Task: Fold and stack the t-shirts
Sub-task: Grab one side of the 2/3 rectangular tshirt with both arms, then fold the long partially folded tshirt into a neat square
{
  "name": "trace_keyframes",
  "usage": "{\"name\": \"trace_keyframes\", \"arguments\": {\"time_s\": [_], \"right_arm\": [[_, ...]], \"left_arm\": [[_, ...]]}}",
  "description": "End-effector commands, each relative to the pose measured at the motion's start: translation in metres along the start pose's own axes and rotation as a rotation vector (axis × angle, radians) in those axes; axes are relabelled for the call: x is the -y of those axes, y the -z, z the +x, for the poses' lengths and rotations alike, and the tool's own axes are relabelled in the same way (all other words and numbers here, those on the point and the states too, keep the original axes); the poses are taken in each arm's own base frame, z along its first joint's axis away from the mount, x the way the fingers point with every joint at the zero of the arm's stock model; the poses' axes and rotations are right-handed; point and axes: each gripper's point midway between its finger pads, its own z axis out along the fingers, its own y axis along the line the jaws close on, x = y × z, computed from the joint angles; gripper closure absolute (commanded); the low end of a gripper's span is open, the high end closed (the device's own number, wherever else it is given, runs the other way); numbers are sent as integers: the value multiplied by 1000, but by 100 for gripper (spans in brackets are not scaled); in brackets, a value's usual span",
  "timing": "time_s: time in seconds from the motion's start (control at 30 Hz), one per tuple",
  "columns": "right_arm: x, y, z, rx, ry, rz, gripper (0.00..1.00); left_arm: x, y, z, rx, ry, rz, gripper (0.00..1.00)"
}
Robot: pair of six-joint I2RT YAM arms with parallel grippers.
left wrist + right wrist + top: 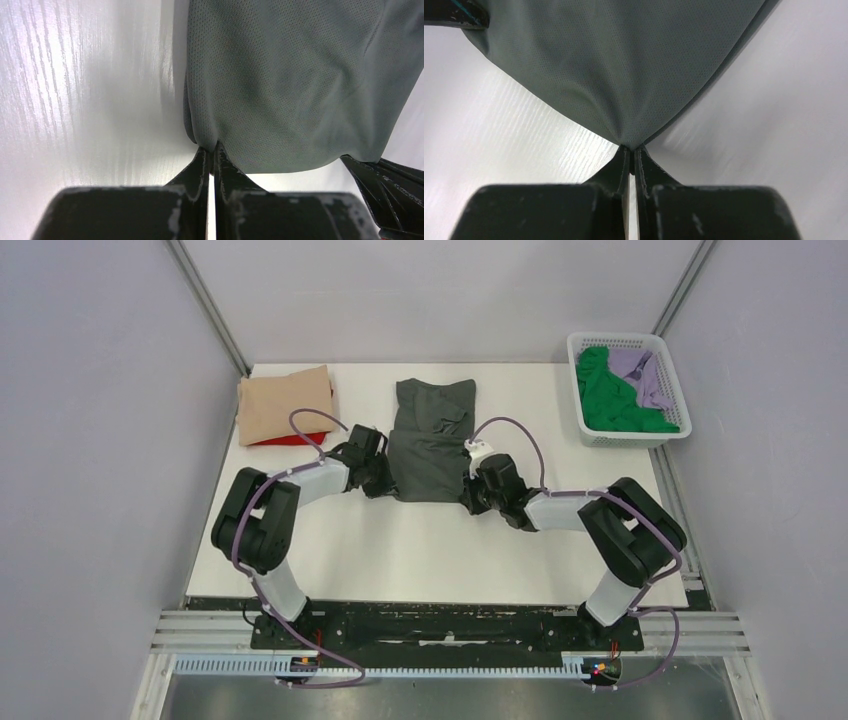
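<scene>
Dark grey shirt lies flat on white surface, out toward 12 o'clock from middle. Left tool pinches shirt's near corner at 7 o'clock, squeezed tight on cloth. Right tool pinches other near corner at 5 o'clock, same way. Tan shirt folded at 10 o'clock, sitting on red shirt. Green shirt and lilac shirt bunched inside white basket at 2 o'clock.
</scene>
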Motion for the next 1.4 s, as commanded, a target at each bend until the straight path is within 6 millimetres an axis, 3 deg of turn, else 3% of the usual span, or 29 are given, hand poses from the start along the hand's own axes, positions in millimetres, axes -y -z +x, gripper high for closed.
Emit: {"name": "trace_keyframes", "arguments": {"time_s": [0.0, 0.17, 0.37, 0.5, 0.67, 0.8, 1.0, 1.17, 1.37], "right_arm": [[-16, 8, -3, -1, 22, -67, 100], [-47, 45, 10, -7, 7, -215, 100], [-115, 102, 39, -73, 39, -532, 100], [-142, 140, 28, -23, 47, -671, 100], [-156, 167, 12, 46, 36, -764, 100], [-149, 165, -3, 86, 18, -715, 100], [-102, 145, -25, 112, -56, -551, 100], [-67, 128, -38, 108, -81, -438, 100], [-31, 112, -62, 137, -117, -326, 100]], "left_arm": [[-2, 9, 6, 1, -16, 1, 98], [-10, 48, 14, 58, -32, -14, 98], [-15, 108, 36, 91, -38, 12, 98], [-14, 157, 39, 175, -44, 70, 98], [15, 198, 31, 245, -50, 227, 98], [30, 204, 10, 292, -50, 242, 98], [52, 192, -28, 360, -38, 249, 98], [68, 177, -53, 387, -57, 248, 98], [72, 144, -79, 393, -68, 169, 98]]}}
